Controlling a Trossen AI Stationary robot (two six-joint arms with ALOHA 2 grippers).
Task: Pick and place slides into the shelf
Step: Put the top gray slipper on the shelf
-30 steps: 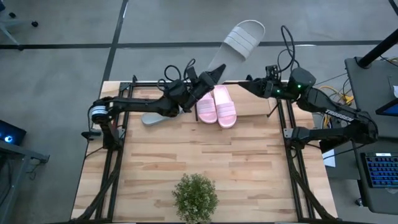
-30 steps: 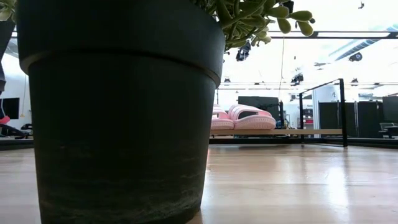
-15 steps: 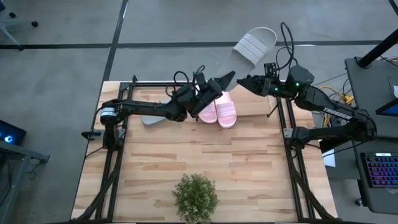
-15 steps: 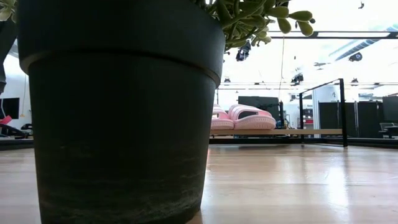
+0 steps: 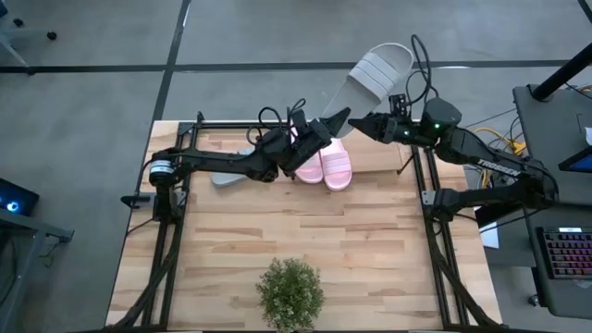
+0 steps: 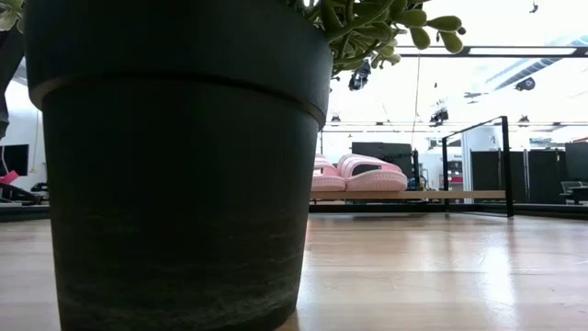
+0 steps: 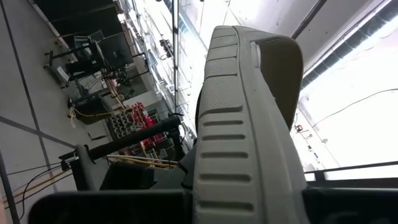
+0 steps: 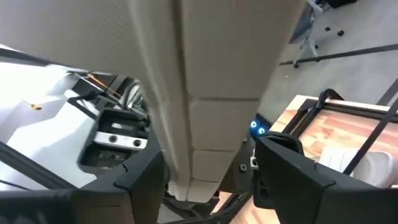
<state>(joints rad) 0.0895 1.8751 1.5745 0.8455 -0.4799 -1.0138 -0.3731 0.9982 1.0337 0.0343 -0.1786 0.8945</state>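
Observation:
My left gripper (image 5: 331,120) is shut on a light grey slide (image 5: 370,74) and holds it in the air over the table's far edge. My right gripper (image 5: 357,122) is open just right of it, pointing left. In the right wrist view its fingers stand on either side of the slide (image 8: 211,93). The pale pink pair (image 5: 324,163) rests sole-down on the shelf (image 6: 413,195), also seen in the low view (image 6: 358,175). A second grey slide (image 5: 225,175) lies left of them, partly under the left arm. My left gripper pinches the grey slide's heel end (image 7: 242,186) between its two fingers, coming from the table's left. The slide is lifted clear and slants up and away past the far edge, strap end (image 5: 381,60) farthest out. My right gripper: I cannot tell whether its open fingers (image 8: 283,174) touch the slide.
A potted plant (image 5: 291,291) stands at the table's near edge, and its dark pot (image 6: 175,165) fills most of the low view. Black frame rails (image 5: 430,185) run along both table sides. Bare planks (image 5: 305,222) lie between the plant and the shelf.
My left gripper has carried the grey slide toward the table's right, bringing it up to the right gripper. My right gripper has moved left toward the slide. The pink pair and the other grey slide have stayed put.

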